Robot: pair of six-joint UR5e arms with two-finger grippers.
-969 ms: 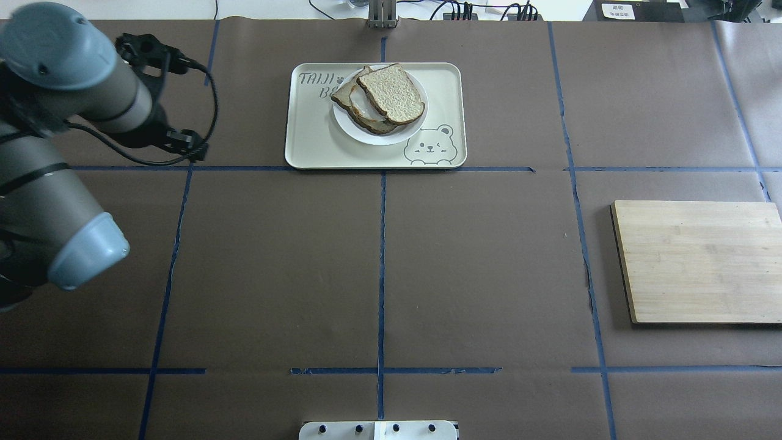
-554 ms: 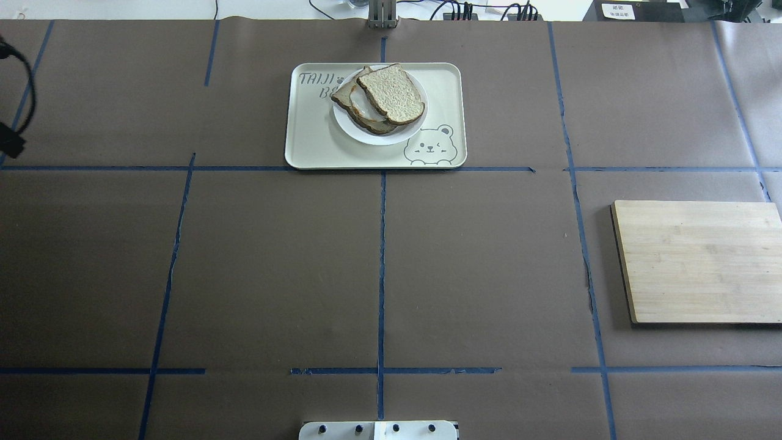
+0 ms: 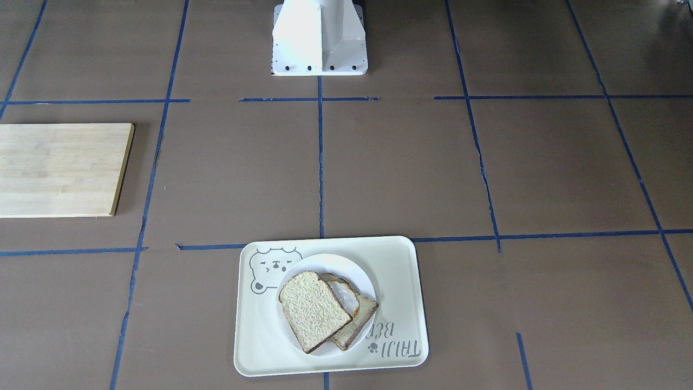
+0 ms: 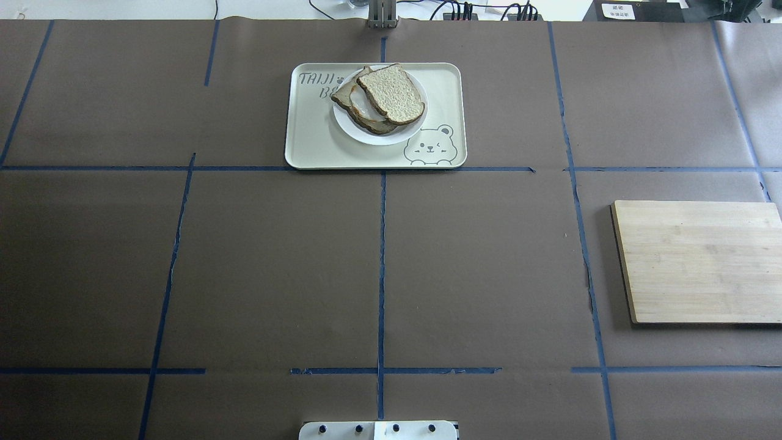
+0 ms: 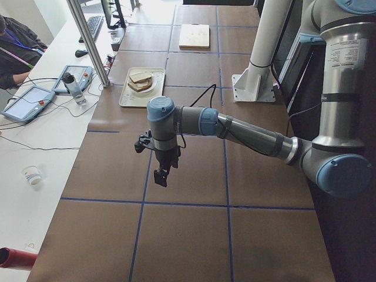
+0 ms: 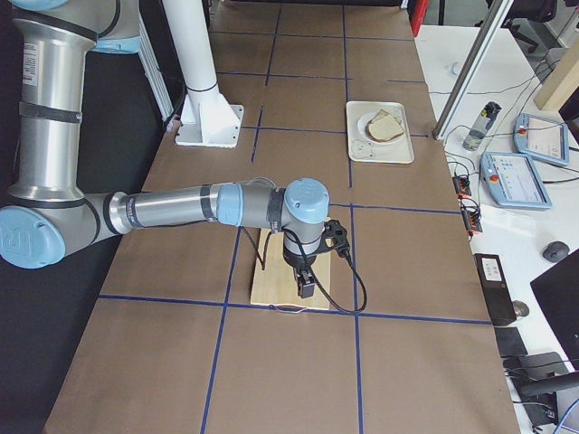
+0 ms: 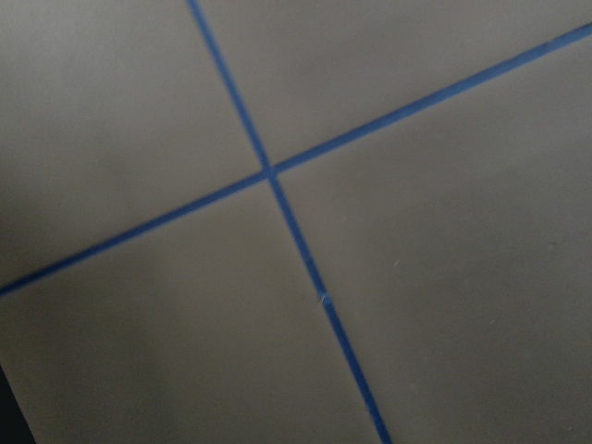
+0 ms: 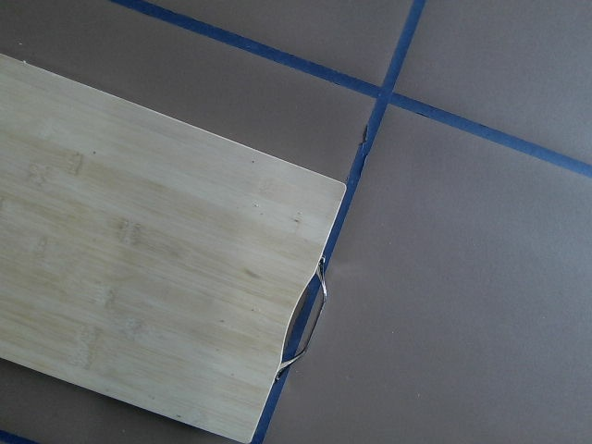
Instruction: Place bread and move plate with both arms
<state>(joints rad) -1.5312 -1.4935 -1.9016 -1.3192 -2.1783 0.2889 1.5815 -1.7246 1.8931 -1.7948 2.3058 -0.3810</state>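
- Surface (image 4: 275, 263): a wide brown paper-covered tabletop, divided into rectangles by blue tape lines; it carries everything below.
- Left arm (image 5: 247, 132): a silver-grey tubular arm with light blue joint caps, hanging over bare surface at the robot's left end, well apart from the tray. Whether its jaws are apart or together cannot be told.
- Right arm (image 6: 181, 208): of the same build, with its wrist above the cutting board. The state of its jaws likewise cannot be told.
- Pale rectangular bamboo cutting board (image 4: 699, 261): bare, with a metal handle at one end, on the robot's right.
- Rectangular cream tray with a bear drawing (image 4: 311, 140): on the far centre of the surface.
- Small round white plate (image 4: 379, 137): resting on the tray. Judged stiff, smooth and probably breakable, so best gripped at two opposite bare stretches of rim, one per arm, and kept level so that the slices do not slide.
- Plain pale bread slice with brown crust (image 4: 391, 93): on top of the stack on the plate, overlapping an egg-topped slice (image 4: 366, 111). Judged light, soft and crumbly, so best pinched gently across a crust edge that overhangs.
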